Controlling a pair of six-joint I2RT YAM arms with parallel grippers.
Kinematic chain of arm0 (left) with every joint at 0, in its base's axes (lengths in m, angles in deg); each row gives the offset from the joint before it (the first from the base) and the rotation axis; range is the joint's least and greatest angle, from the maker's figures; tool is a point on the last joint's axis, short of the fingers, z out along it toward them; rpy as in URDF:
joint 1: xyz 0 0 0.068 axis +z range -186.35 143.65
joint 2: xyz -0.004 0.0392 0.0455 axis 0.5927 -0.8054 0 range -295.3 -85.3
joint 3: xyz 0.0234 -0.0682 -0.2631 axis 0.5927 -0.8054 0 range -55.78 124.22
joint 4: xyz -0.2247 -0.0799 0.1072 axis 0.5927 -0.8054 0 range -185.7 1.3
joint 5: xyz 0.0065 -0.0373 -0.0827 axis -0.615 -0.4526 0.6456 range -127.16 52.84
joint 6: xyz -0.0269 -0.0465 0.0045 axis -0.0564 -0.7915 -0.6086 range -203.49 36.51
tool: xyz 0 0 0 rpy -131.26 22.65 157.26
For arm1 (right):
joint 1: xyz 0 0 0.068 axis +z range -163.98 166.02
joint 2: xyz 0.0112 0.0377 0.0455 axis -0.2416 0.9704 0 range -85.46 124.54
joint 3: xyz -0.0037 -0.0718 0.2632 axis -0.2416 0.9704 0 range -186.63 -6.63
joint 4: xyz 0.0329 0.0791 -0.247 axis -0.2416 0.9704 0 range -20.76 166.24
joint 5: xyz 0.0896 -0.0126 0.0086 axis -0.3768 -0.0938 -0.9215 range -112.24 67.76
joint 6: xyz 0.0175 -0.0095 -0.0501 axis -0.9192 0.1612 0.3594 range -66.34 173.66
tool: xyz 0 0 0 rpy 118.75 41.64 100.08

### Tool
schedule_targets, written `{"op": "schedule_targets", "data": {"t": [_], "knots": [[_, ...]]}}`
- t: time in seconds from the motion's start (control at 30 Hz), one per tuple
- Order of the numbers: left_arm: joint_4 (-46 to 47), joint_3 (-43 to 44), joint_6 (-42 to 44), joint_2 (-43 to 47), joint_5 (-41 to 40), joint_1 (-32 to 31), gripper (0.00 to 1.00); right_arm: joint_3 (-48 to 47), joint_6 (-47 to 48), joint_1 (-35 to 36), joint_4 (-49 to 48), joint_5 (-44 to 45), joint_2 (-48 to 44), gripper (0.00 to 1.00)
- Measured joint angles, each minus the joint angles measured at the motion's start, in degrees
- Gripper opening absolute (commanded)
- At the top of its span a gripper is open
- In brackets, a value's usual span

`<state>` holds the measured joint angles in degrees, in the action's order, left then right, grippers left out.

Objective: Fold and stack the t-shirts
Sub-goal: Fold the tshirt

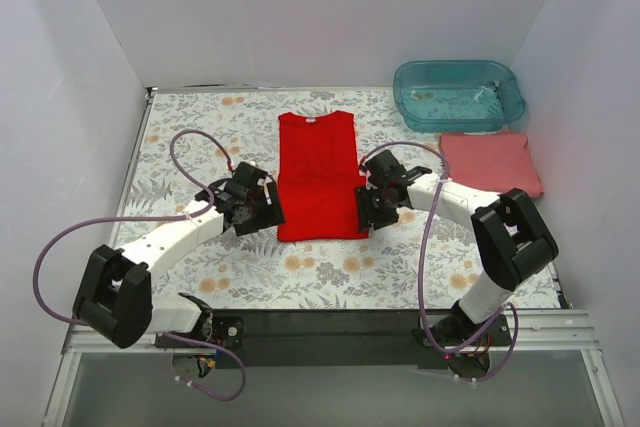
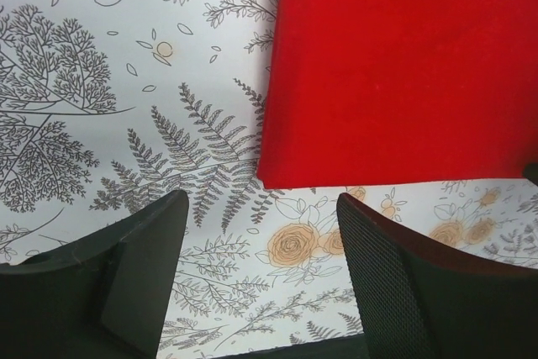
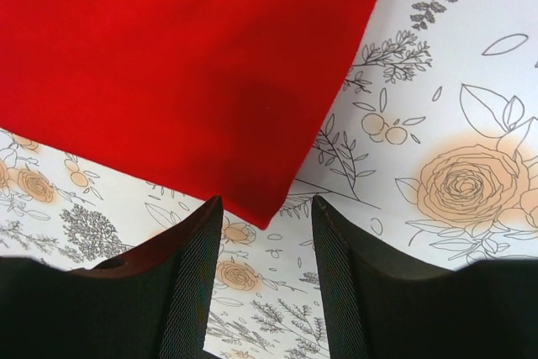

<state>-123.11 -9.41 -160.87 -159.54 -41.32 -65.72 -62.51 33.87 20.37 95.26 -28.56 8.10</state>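
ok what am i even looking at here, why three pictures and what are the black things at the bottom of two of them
Two white robot arms are bolted at the near edge of a flower-print table. One picture comes from a camera above and behind them. The other two come from cameras on each wrist, so the black shapes are each arm's own fingers. On the table lie a red t-shirt, partly folded into a long strip, a folded pink t-shirt and a teal tub. The left gripper and right gripper are both open beside the red shirt's near corners, holding nothing.
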Motion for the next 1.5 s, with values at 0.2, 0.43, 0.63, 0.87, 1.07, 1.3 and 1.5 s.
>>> {"op": "schedule_targets", "data": {"t": [0.2,0.43,0.63,0.87,1.07,1.3,1.5], "knots": [[0.2,0.1,-0.8,-2.6,-0.1,-1.7,0.89,-0.7,-0.6,2.1,1.2,2.2,1.8,0.50],[0.7,0.1,-1.1,-4.2,0.6,-2.4,0.95,-2.3,-1.4,4.0,3.1,5.6,3.5,0.40],[1.5,0.1,-1.2,-5.3,1.9,-2.9,0.93,-4.3,-2.3,5.3,5.1,7.8,5.2,0.20],[1.0,0.7,-1.5,-7.2,2.3,-3.7,0.90,-4.5,-2.9,6.2,5.1,8.3,5.4,0.01],[-0.1,3.3,-1.5,-10.6,2.0,-4.7,0.82,-4.7,-2.5,6.2,5.2,8.1,5.6,0.01],[-1.4,6.3,-1.5,-15.4,0.9,-6.1,0.62,-4.7,-2.2,6.2,5.2,7.9,5.6,0.01],[-3.0,7.1,-1.5,-18.1,-0.4,-6.5,0.48,-4.7,-1.8,6.2,5.2,7.7,5.7,0.01]]}}
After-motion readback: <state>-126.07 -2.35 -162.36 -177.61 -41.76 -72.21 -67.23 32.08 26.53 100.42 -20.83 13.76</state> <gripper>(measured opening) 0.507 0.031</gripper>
